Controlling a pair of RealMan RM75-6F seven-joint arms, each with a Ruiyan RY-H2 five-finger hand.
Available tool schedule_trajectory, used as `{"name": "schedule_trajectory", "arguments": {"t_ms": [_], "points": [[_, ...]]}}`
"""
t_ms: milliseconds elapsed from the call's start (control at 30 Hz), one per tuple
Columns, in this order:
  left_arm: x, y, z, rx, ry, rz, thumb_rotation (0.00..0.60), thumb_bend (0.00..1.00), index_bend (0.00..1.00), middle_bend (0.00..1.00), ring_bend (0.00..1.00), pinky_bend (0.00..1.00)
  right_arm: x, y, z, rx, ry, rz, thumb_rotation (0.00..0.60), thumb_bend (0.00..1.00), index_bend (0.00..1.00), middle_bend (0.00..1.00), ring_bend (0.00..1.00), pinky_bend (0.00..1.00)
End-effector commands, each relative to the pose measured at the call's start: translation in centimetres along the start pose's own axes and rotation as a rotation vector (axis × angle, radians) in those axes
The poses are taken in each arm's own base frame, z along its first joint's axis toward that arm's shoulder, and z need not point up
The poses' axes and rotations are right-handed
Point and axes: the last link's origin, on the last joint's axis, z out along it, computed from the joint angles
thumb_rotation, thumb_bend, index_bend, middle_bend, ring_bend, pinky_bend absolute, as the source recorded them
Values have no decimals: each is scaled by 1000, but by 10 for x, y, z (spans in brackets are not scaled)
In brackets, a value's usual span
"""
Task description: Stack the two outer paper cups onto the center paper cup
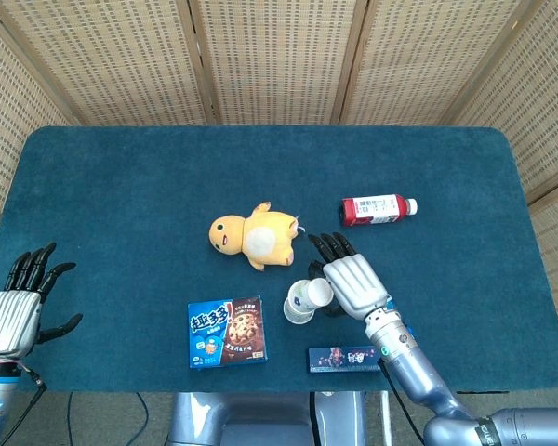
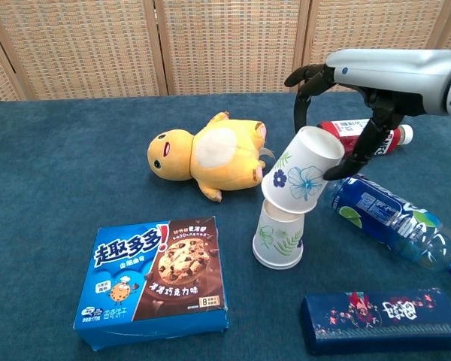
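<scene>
1. Right hand (image 2: 346,113) grasps a tilted, flower-printed paper cup (image 2: 301,180), mouth down over the top of the upside-down center cup (image 2: 279,235).
2. Center cup stands at 5 o'clock of the yellow plush toy (image 2: 203,156) and at 3 o'clock of the blue cookie box (image 2: 156,280).
3. Box front bears Chinese characters; the red bottle's (image 1: 378,209) label is unreadable.
4. Only the head view shows the left hand (image 1: 20,302), released and spread at the table's (image 1: 121,186) 8 o'clock corner; only the chest view shows the blue bottle (image 2: 391,219).
</scene>
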Motion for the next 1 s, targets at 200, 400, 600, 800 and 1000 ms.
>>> {"name": "schedule_trajectory", "arguments": {"t_ms": [200, 400, 600, 800, 1000], "points": [[1, 0, -1, 0, 3, -1, 600, 204, 223, 0, 0, 0, -6, -5, 0, 11, -21, 0, 600, 295, 510, 116, 0, 65], [1, 0, -1, -2, 0, -1, 600, 204, 222, 0, 0, 0, -12, -6, 4, 7, -33, 4, 600, 295, 509, 116, 0, 65], [2, -1, -1, 2, 4, -5, 600, 204, 223, 0, 0, 0, -17, -7, 8, 6, -39, 12, 600, 286, 490, 110, 0, 65], [3, -2, -1, 6, 6, -5, 600, 204, 223, 0, 0, 0, -19, -10, 9, 12, -45, 11, 600, 199, 387, 71, 0, 65], [3, -2, -1, 5, 6, -7, 600, 204, 223, 0, 0, 0, -16, -9, 9, 9, -33, 11, 600, 163, 327, 62, 0, 65]]}}
